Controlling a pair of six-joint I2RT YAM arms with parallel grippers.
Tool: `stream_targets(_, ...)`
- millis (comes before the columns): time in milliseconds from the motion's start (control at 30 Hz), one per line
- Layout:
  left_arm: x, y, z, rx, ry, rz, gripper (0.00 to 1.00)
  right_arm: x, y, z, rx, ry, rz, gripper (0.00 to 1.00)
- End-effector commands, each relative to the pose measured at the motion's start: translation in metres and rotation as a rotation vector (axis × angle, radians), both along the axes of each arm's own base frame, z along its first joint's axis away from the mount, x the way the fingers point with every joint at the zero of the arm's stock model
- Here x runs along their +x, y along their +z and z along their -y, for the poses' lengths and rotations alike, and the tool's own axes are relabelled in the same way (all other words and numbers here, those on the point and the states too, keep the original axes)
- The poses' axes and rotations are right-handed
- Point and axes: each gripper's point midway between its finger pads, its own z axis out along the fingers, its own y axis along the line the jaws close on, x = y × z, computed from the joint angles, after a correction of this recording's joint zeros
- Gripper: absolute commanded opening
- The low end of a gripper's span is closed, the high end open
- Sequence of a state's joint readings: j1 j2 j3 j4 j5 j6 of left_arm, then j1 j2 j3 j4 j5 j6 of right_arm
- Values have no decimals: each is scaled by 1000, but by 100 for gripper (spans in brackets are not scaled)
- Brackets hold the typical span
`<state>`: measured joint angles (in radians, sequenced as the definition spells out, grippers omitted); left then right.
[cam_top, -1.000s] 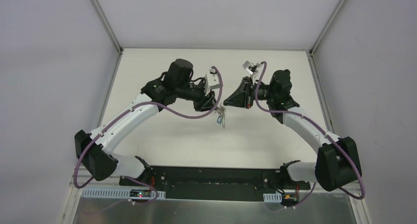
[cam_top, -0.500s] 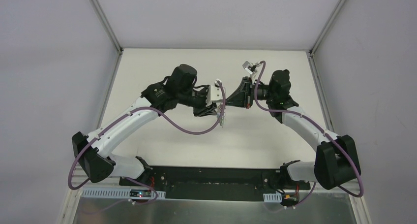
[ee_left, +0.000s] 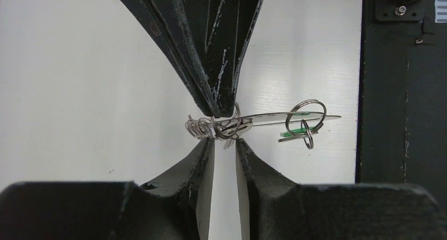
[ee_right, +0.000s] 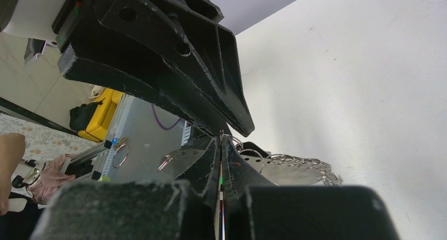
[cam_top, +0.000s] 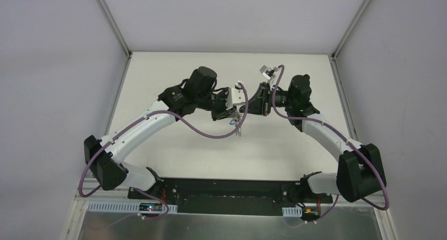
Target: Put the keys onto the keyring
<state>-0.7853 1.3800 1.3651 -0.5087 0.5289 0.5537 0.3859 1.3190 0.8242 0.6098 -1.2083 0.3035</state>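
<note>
Both grippers meet above the middle of the table. The keyring (cam_top: 238, 126) hangs between them. In the left wrist view its chain of silvery rings (ee_left: 206, 127) bunches at my left gripper (ee_left: 225, 141), whose tips are just short of the rings with a narrow gap left between the fingers. My right gripper (ee_left: 221, 111) comes from above, shut on a thin ring of the same bunch. A green key (ee_left: 294, 131) hangs on rings further right, beside a thin metal plate (ee_left: 274, 115) seen edge-on. In the right wrist view my right gripper (ee_right: 221, 140) holds a thin metal edge. The strap loop and the black key cannot be made out.
The white table (cam_top: 174, 76) lies below, with grey walls on three sides. A black base plate (cam_top: 226, 190) and a cable rail (cam_top: 116, 207) run along the near edge. In the right wrist view the left gripper's body (ee_right: 158, 55) fills the upper left.
My left arm has turned its wrist, its gripper staying close to the right gripper. The keyring has shifted slightly right with it. The right arm has barely moved.
</note>
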Motion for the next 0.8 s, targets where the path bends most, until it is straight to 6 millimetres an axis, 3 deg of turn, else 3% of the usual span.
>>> stream_targets(0,-2,18,10,-45,-12,16,22,2,11,1,27,-2,58,0)
stream_targets(467,-11,13,9,-55,-41,-7,28,3,9,2,25,-8,58,0)
stream_targets(767,-9,11,13,-61,-30,-25,7,4,10,3,26,-12,60,0)
